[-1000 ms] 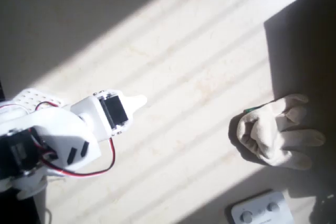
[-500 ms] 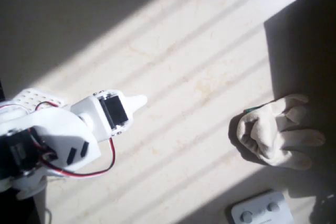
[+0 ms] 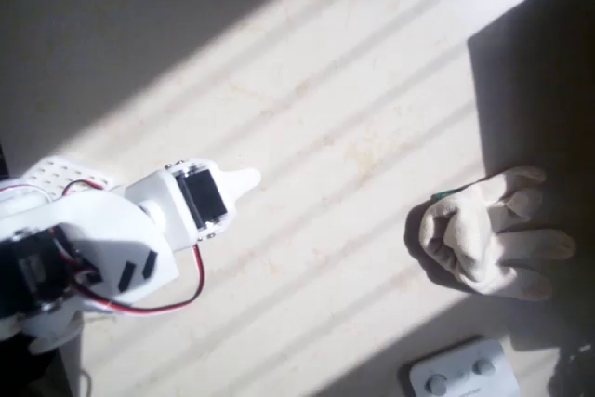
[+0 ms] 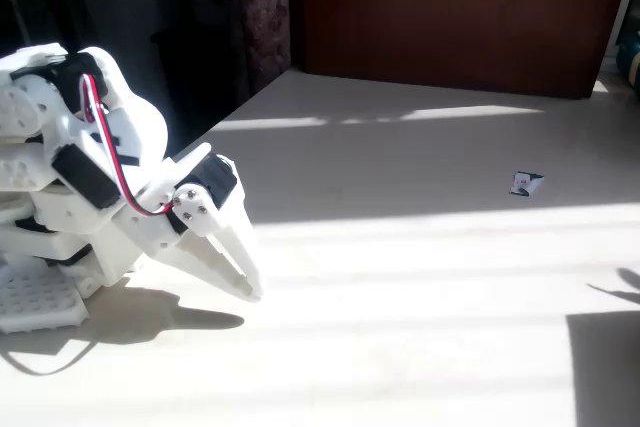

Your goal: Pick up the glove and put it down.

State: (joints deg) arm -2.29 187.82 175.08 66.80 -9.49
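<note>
In the overhead view, the soft cream-white fabric glove point(image 3: 488, 239) with thick rounded fingers lies at the right edge of the frame, a little below the middle, partly in sunlight and partly in a dark shadow. It rests flat on the pale, sunlit worktop point(image 3: 335, 137), with its fingers pointing to the right. Just below it, at the bottom right of the frame, there is a white flat box with two round buttons point(image 3: 462, 374); the two are near but apart. The white plastic arm with red wires sits at the lower left of this view, and its tool point(image 3: 244, 179) points to the right, well apart from the glove. In the fixed view, the arm is folded at the left of the frame and the tool point(image 4: 243, 277) points down to the right, with the tips close to the worktop point(image 4: 420, 247). Its two fingers lie together and it has hold of nothing. A small dark-and-white card point(image 4: 524, 183) lies at the right of this view, in the shaded part of the worktop.
</note>
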